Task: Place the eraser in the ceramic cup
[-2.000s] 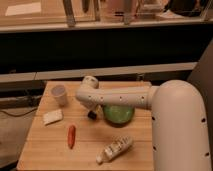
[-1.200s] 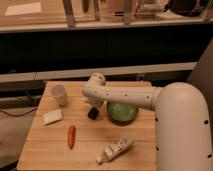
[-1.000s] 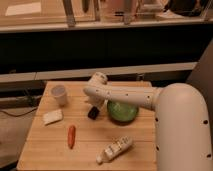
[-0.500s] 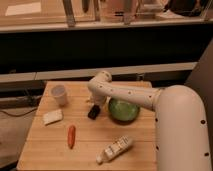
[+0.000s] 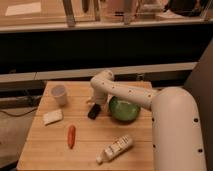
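My gripper [image 5: 96, 104] hangs low over the middle of the wooden table [image 5: 47, 150], right on top of the eraser [image 5: 93, 112]. I cannot tell whether it is open or closed, but it has hold of nothing.

The green bowl [image 5: 124, 109] sits just beside my gripper on the view's right, so that side is tight. On the left there is bare wood before the pale flat block [image 5: 52, 117]. The ceramic cup [image 5: 59, 94] stands behind and slightly to the right of that, upright and near the table's far left corner. Toward the camera the board is open until the orange carrot [image 5: 71, 136] and the white tube [image 5: 115, 148], which lie near the front edge. The table's far edge is close behind my wrist.

The eraser is directly below my gripper, well apart from the cup. Its long axis is tilted, running from upper right down to lower left.

Against two seconds ago, my wrist has swung right toward the bowl, uncovering more of the green rim. The eraser has barely shifted, and the cup, block, carrot and tube lie as they did.
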`<state>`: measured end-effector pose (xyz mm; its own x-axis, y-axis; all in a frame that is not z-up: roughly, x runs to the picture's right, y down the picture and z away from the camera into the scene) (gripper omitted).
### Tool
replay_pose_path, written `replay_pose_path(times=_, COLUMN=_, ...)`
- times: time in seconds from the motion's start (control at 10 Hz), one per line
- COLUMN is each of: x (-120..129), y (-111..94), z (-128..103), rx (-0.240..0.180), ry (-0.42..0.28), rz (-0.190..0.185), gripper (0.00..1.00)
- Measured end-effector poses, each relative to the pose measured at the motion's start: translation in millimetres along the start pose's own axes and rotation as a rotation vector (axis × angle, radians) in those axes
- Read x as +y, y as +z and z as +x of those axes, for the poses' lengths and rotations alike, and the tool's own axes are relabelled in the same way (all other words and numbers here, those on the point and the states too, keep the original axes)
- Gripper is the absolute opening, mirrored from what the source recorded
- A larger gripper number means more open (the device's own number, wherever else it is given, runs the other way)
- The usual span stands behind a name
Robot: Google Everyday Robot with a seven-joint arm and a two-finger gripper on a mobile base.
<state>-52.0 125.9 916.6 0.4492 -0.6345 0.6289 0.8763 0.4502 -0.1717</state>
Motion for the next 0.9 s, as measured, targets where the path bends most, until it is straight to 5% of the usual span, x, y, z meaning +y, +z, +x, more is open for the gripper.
replay_pose_path(times=0.5, x=-6.2, y=8.4, z=-3.8, rx=-0.046, ry=-0.026, rz=-0.01, gripper=0.78)
replay_pose_path(times=0.9, x=-4.7, y=9.7, z=-4.3, rx=-0.048, ry=-0.03, rz=-0.014, gripper=0.39)
